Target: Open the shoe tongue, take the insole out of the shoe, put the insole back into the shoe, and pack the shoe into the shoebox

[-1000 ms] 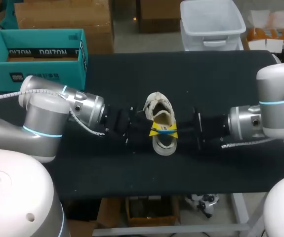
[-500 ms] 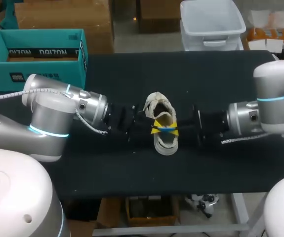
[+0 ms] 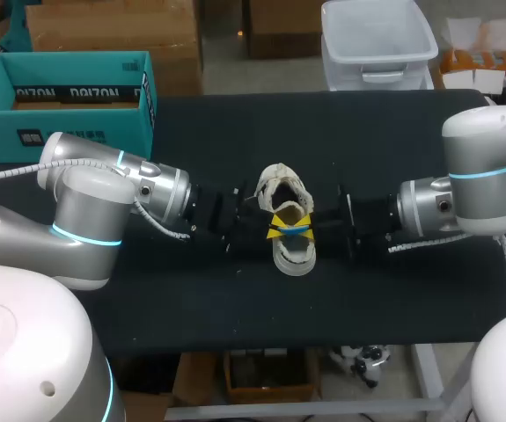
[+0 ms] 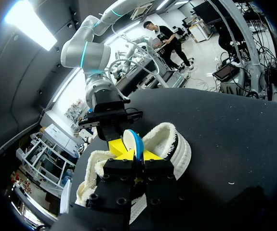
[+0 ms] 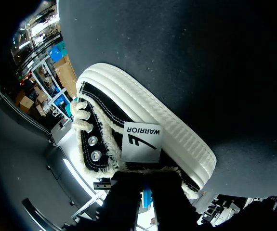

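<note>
The shoe (image 3: 289, 209) lies at the centre of the black table (image 3: 235, 299), between both arms. The left gripper (image 3: 276, 230), entering from the left, is clamped on the blue insole (image 3: 295, 230), which protrudes from the shoe opening. The right gripper (image 3: 311, 230) meets it from the right; it is clamped on the insole too. The teal shoebox (image 3: 15, 132) stands at the far-left corner.

Noted just a counter (image 3: 393, 132), covered across its whole visible top in matte black fabric, lying flat without evident folds. Spotted a few tiny pale specks (image 4: 230, 183) scattered on the bare fabric, well apart from one another. Too small to identify.
</note>
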`<action>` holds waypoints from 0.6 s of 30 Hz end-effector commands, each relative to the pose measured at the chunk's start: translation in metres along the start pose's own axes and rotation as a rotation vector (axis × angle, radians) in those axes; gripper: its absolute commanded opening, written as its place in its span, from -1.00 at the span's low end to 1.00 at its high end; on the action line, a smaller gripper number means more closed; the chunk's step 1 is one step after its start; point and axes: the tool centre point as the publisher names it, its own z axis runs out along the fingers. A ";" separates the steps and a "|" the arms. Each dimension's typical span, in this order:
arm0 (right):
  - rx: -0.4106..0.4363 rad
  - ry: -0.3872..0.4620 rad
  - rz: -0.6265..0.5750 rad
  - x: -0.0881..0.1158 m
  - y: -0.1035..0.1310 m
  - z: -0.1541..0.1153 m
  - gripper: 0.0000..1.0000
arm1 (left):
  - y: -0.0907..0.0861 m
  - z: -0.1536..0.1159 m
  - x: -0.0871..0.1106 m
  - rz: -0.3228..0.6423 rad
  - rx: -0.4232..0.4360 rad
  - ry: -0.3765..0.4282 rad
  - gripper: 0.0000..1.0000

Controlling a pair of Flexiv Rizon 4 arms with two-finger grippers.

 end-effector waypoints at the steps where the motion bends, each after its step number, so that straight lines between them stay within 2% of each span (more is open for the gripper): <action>1: 0.000 -0.001 0.004 0.002 -0.001 0.005 -1.00 | 0.000 0.009 0.000 -0.007 -0.005 -0.005 -1.00; 2: -0.004 -0.001 0.009 0.001 -0.002 0.004 -0.99 | 0.000 0.009 0.000 -0.008 -0.005 -0.005 -1.00; 3: -0.005 -0.002 0.009 0.001 -0.004 0.003 -0.77 | 0.000 0.009 0.000 -0.008 -0.004 -0.005 -1.00; 4: -0.015 -0.002 0.011 0.001 -0.007 0.001 -0.33 | -0.001 0.009 0.001 -0.008 -0.001 -0.005 -1.00; 5: -0.024 -0.003 0.013 0.002 -0.010 -0.001 -0.15 | -0.001 0.008 0.001 -0.008 0.000 -0.006 -1.00; 8: -0.058 -0.010 0.011 0.002 -0.021 -0.008 0.07 | -0.004 0.007 0.002 -0.007 0.007 -0.008 -1.00; 14: -0.106 -0.016 0.014 0.003 -0.035 -0.019 -0.03 | -0.006 0.007 0.001 -0.001 0.014 -0.011 -1.00; 18: -0.124 -0.013 0.014 0.000 -0.039 -0.022 -0.23 | -0.006 0.008 0.001 -0.002 0.015 -0.009 -1.00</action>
